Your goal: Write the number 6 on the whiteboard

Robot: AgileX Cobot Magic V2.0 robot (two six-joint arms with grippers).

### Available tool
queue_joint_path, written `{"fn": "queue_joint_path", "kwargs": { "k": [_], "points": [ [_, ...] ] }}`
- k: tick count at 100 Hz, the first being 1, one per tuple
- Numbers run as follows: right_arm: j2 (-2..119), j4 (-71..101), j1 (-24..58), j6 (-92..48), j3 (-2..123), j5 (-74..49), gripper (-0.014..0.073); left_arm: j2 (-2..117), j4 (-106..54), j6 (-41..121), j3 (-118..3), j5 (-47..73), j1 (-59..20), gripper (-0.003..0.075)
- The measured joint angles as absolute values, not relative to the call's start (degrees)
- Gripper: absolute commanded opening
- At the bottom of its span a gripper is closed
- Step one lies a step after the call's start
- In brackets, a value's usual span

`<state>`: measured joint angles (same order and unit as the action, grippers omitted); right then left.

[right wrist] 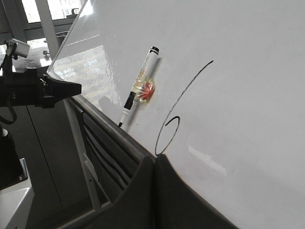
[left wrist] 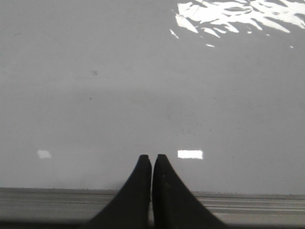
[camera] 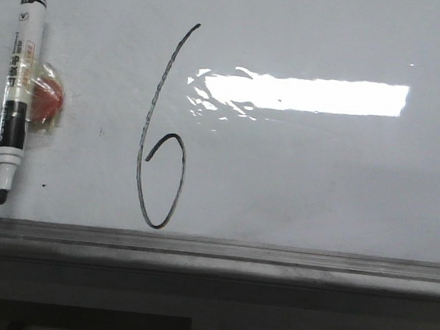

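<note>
The whiteboard (camera: 320, 182) fills the front view, glossy and pale. On it stands the number 6 (camera: 154, 226), a thin black line with a long leaning stem and a narrow loop at its base. Neither gripper shows in the front view. My left gripper (left wrist: 152, 157) is shut with nothing in it, its tips over bare whiteboard (left wrist: 143, 95) just past the edge rail. My right gripper (right wrist: 155, 158) is shut and empty too, its tips right below the loop of the number 6 (right wrist: 172, 118) on the whiteboard (right wrist: 238, 95).
A black-and-white marker (camera: 20, 75) hangs tip down at the board's left, beside a red round magnet (camera: 48, 102). A grey metal rail (camera: 212, 250) runs along the board's lower edge. The left arm (right wrist: 28, 90) reaches in at the side of the right wrist view.
</note>
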<state>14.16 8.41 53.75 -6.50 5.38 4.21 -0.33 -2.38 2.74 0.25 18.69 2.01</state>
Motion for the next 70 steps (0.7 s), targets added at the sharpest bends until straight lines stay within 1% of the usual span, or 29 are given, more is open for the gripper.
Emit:
{"fn": "queue_joint_path", "kwargs": {
  "k": [18,32,56,70],
  "points": [
    [14.2,8.4,51.8,-6.5,5.4,4.1,-0.0064,-0.3,-2.4,2.7,0.3,18.7,2.0,-0.0019],
    [14.2,8.4,46.2,-6.5,5.4,4.1,-0.0064,-0.3,-2.3,2.7,0.3,18.7,2.0,-0.0019],
    [14.2,7.9,28.3,-6.5,5.4,4.1,-0.0064,-0.3,-2.3,2.7,0.3,18.8,2.0,-0.0019],
    [14.2,0.8,17.4,-2.5,5.4,4.1,-0.0064,-0.3,-2.3,2.7,0.3,18.8,2.0,-0.0019]
  ]
}}
